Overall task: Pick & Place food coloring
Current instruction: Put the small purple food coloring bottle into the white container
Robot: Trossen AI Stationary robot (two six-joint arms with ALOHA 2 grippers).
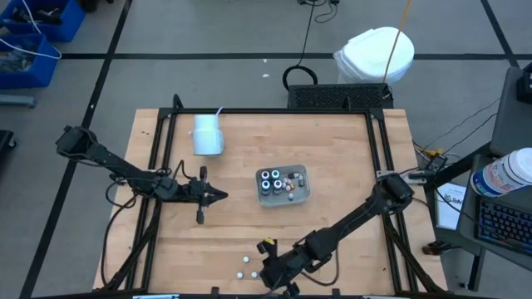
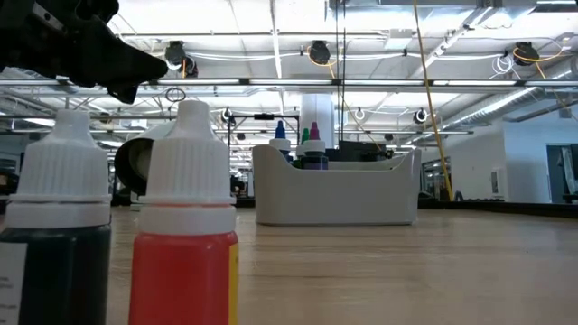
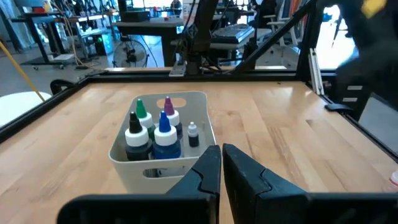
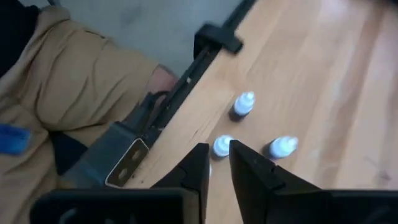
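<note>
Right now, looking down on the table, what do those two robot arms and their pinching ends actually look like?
Both are slim, matte black jointed arms built of tube-like links with bulkier joints. The left arm trails thin black cables and tapers to a pointed left gripper. The right arm carries a small yellow marking near its right gripper. Up close, each gripper's jaws are two flat, wedge-shaped black fingers.

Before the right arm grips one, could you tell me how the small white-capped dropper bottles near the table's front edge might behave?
The small white-capped dropper bottles look light and narrow, so a nudge could tip them. Their round bodies would probably roll afterwards. The ribbed caps may aid grip.
</note>
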